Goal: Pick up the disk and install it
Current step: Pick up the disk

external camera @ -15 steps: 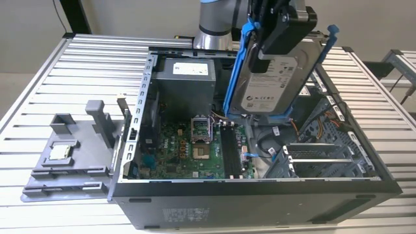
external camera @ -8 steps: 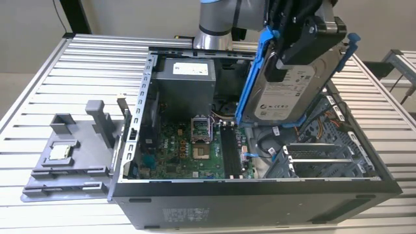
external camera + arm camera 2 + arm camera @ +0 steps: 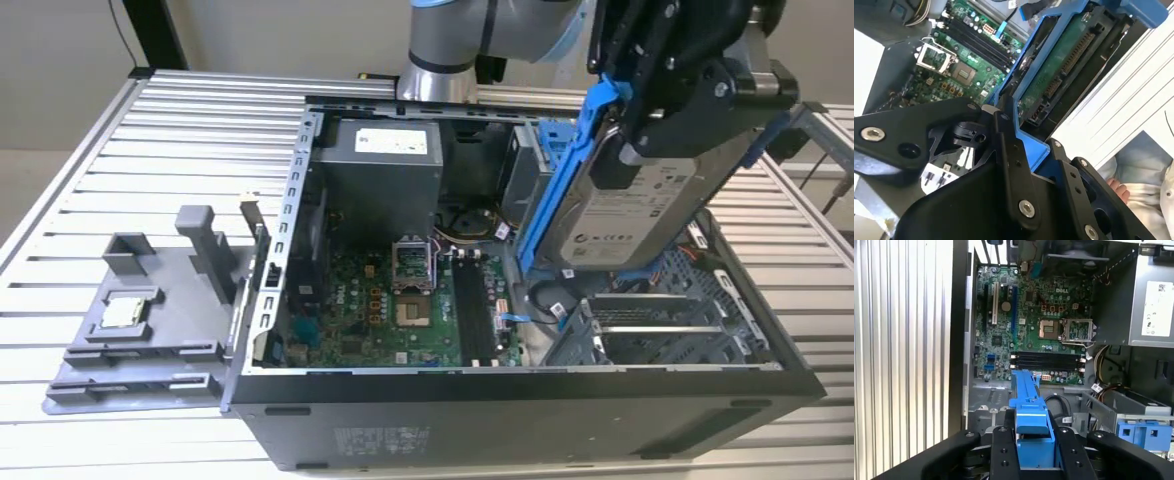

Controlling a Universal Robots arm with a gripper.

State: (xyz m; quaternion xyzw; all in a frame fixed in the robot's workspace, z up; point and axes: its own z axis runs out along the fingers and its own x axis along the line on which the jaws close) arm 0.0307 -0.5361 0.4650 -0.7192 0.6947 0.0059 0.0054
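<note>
The hand (image 3: 674, 125) is closed on the disk (image 3: 641, 215), pinching its upper end and holding it in the air over the open computer case (image 3: 534, 385), which lies on its side on the slatted metal counter (image 3: 187, 130). The disk hangs steeply tilted. Its long axis runs from the hand down toward the case floor, with the lower end leaning to the exterior view's left and the white label face turned toward the exterior camera. It sits above the end of the case at the exterior view's right, in front of the metal drive cage (image 3: 667, 320). Whether its lower end touches anything there is hard to tell. The upper end is hidden behind the hand, and the arm above is cut off by the picture's edge. In the second wrist view the disk (image 3: 1054, 75) shows its green underside, with a connector at the end close to the hand (image 3: 1031, 145). In the first wrist view the black fingers (image 3: 1004, 450) flank the blue frame edge of the disk (image 3: 1026, 395), which points toward the circuit board (image 3: 1039, 315). Near the counter's edge at the exterior view's left, a grey tray (image 3: 134, 350) carries a small square chip (image 3: 127, 312).
</note>
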